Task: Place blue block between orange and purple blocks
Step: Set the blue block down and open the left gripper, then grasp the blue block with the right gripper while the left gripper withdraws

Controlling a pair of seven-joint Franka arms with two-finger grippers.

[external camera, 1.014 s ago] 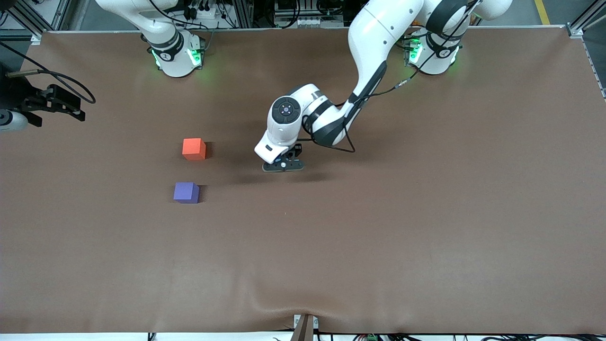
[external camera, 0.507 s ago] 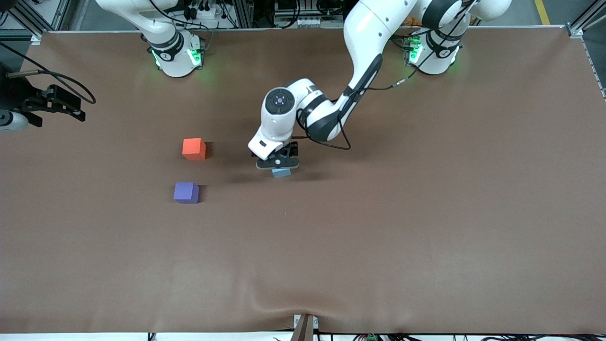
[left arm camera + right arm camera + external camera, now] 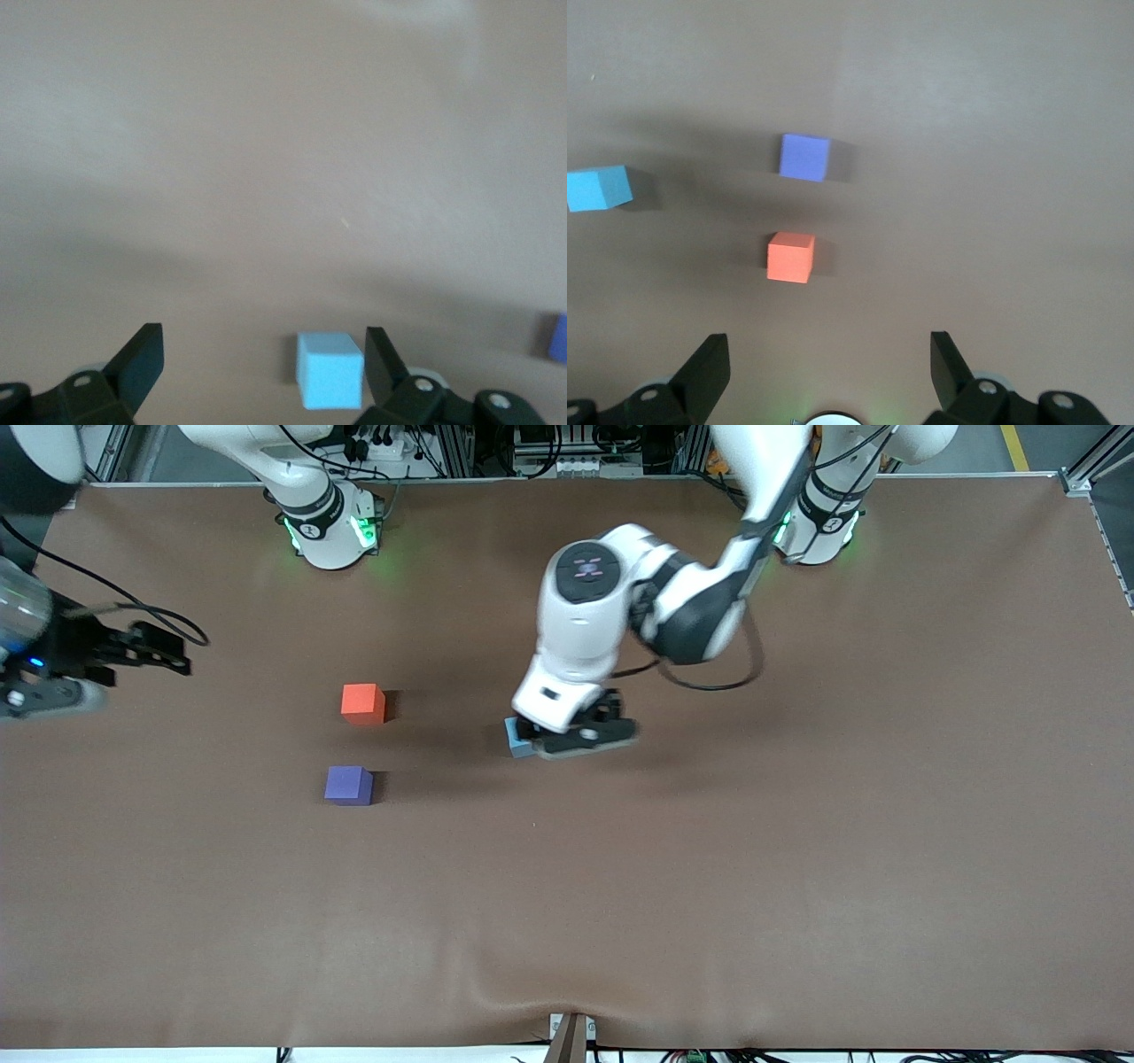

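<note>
The left gripper point(image 3: 580, 737) hangs high over the middle of the table, its fingers point(image 3: 142, 359) spread wide with nothing between them. The blue block point(image 3: 516, 737) sits on the table below that gripper, at its edge toward the right arm's end; in the left wrist view the block point(image 3: 330, 369) lies flat on the cloth well below one finger, not pinched. The left arm comes down from its base point(image 3: 819, 527) at the top edge of the table and bends over the centre.

The orange block point(image 3: 363, 703) and the purple block point(image 3: 348, 786) stand well apart from the blue one, toward the right arm's end, the purple nearer the front camera than the orange, with a bare gap between them. The right wrist view shows all three: orange point(image 3: 790, 257), purple point(image 3: 804, 157) and blue point(image 3: 599, 189).

The right gripper point(image 3: 133, 651) waits at the right arm's end of the table, fingers point(image 3: 709, 365) spread and empty.

The table point(image 3: 797, 850) is covered by a plain brown cloth, smooth but for a slight ripple at the edge nearest the camera. Above the table's top edge stand metal frame rails and cables, and green lights glow on both arm bases
</note>
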